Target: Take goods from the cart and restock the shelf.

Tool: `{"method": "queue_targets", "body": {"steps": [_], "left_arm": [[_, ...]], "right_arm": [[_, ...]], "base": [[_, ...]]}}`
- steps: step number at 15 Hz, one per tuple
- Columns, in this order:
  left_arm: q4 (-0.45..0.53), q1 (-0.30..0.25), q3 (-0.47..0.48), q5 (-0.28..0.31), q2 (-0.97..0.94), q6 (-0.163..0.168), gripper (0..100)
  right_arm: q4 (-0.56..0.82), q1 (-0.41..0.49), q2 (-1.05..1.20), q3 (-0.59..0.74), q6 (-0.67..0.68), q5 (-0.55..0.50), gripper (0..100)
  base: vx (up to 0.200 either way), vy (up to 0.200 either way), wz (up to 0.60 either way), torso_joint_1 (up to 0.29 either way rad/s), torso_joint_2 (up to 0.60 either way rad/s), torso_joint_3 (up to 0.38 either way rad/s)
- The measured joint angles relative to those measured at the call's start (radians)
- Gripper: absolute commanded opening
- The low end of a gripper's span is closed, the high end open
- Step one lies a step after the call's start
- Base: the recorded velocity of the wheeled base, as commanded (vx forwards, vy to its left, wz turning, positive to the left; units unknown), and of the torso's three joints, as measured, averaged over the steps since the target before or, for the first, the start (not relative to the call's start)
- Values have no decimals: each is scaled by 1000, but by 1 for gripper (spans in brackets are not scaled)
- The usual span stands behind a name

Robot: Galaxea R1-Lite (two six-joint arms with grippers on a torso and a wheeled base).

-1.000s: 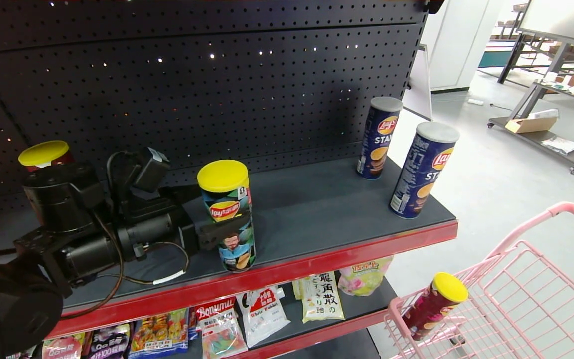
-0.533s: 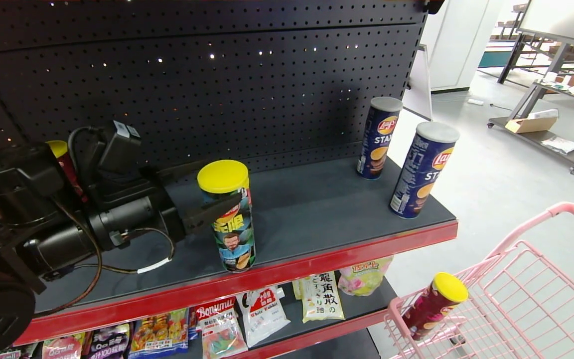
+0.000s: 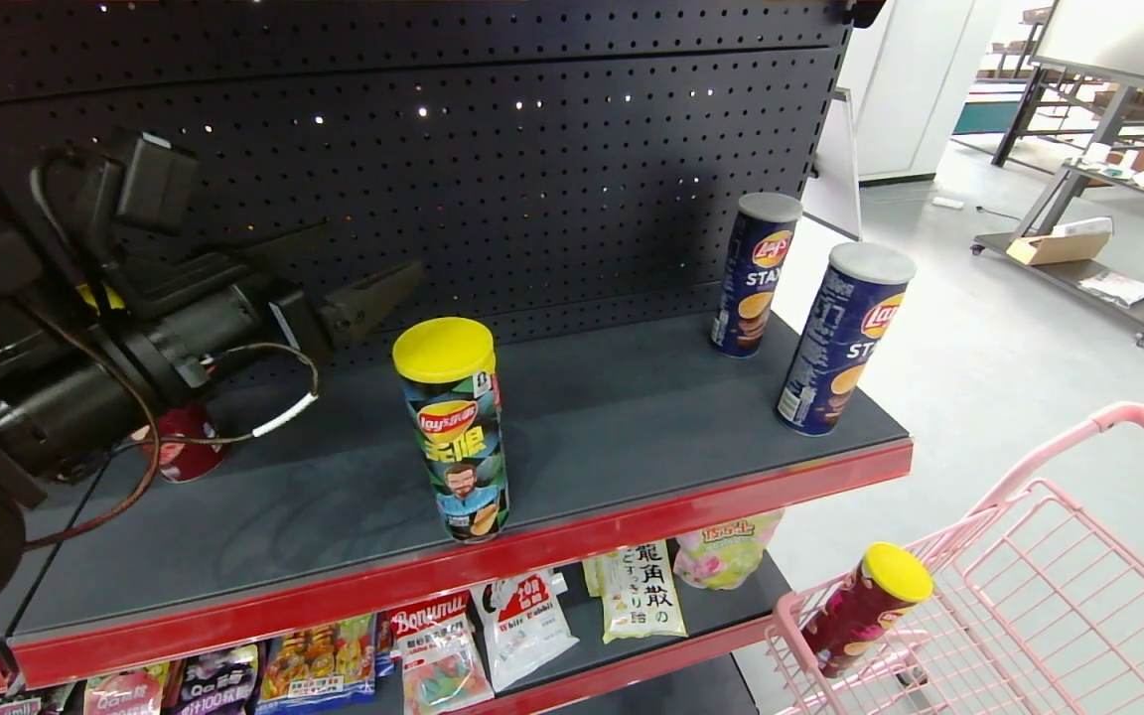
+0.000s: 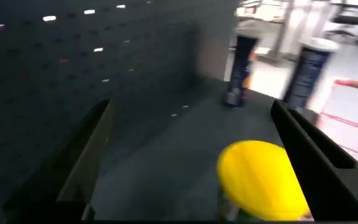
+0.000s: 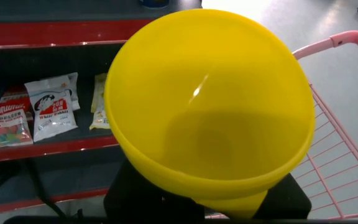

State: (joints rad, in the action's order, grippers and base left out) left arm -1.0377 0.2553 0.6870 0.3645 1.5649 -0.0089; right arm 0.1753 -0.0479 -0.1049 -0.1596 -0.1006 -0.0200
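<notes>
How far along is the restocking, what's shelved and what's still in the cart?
Done: the green yellow-lidded can stands upright near the front edge of the shelf, free of any grip, and two blue cans stand at its right end. In hand: the left tool is open and empty, above the can and to its left. Left: a maroon yellow-lidded can leans in the pink cart.

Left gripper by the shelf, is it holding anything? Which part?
Nothing. The left gripper is open, with its fingers apart in the air above the yellow-lidded can. The can stands untouched on the shelf.
</notes>
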Motion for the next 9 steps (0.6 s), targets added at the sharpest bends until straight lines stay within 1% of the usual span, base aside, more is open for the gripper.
{"method": "queue_targets", "body": {"steps": [2, 4, 5, 7, 9], "left_arm": [[113, -20, 22, -48, -49, -3, 100], [294, -41, 24, -82, -132, -1, 100], [415, -50, 19, -89, -189, 1, 100], [739, -63, 8, -97, -346, 11, 100], [1059, -70, -6, -98, -540, 32, 100]], "right_arm": [[0, 2, -62, -61, -3, -9, 0], [-3, 6, -156, -142, -31, -49, 0], [-6, 7, -206, -175, -46, -67, 0], [-18, 2, -307, -229, -54, -73, 0], [-19, 1, -379, -251, -59, -70, 0]], "base": [[0, 0, 0, 0, 0, 0], [0, 0, 0, 0, 0, 0], [0, 0, 0, 0, 0, 0], [0, 0, 0, 0, 0, 0], [0, 0, 0, 0, 0, 0]]}}
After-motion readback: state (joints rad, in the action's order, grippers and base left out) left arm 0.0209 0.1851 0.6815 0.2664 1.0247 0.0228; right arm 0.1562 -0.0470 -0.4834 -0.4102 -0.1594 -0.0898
